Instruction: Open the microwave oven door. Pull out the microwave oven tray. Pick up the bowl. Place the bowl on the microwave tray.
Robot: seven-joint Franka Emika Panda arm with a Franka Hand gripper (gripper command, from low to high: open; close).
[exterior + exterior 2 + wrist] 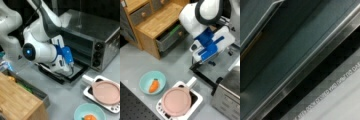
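I see the microwave oven (95, 37) with its microwave oven door (75, 72) folded down flat on the grey worktop (65, 97). My end effector (67, 67) hangs low right over the door. I cannot tell if its fingers are apart or together. The bowl (152, 82) with the orange lump sits at 7 o'clock from the pink plate (177, 101), just beside it.

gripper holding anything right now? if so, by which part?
Cannot be told. The gripper is down over the opened microwave oven door, which lies flat in front of the microwave oven; its fingertips are hidden. The bowl sits untouched on the table.
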